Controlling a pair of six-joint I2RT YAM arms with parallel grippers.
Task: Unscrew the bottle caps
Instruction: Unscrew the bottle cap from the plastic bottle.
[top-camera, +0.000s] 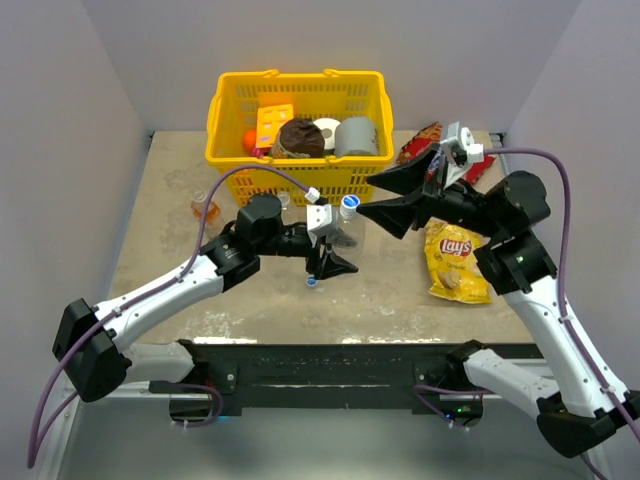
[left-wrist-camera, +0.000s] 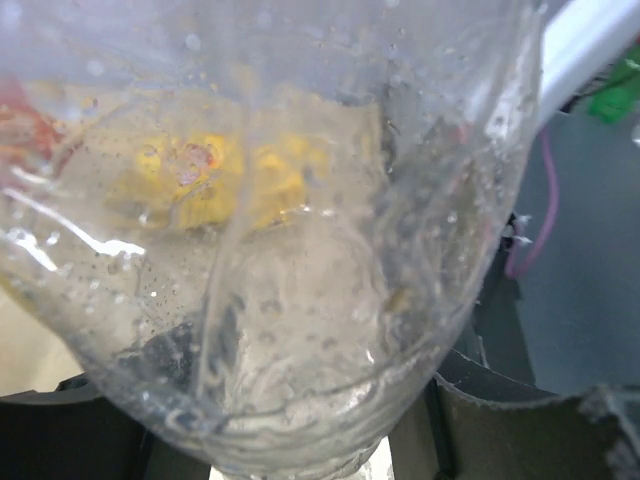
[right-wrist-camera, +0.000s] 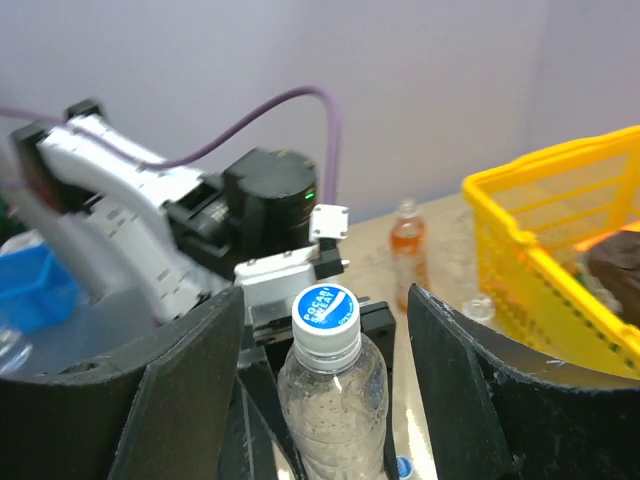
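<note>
My left gripper (top-camera: 335, 250) is shut on a clear bottle (top-camera: 349, 232) and holds it upright at the table's middle. The bottle's body fills the left wrist view (left-wrist-camera: 280, 250), with the gripper (left-wrist-camera: 300, 445) at its base. Its blue-faced cap (top-camera: 349, 203) is on. My right gripper (top-camera: 366, 193) is open. In the right wrist view the gripper (right-wrist-camera: 325, 300) has a finger on each side of the cap (right-wrist-camera: 325, 310), not touching it. A loose cap (top-camera: 313, 282) lies on the table below the bottle. The orange bottle (top-camera: 205, 207) stands at the left.
A yellow basket (top-camera: 297, 100) with rolls and a grey can stands at the back. A Lay's chip bag (top-camera: 457, 262) lies under my right arm, with red snack packs (top-camera: 420, 145) behind it. An uncapped clear bottle (right-wrist-camera: 478, 308) stands beside the basket.
</note>
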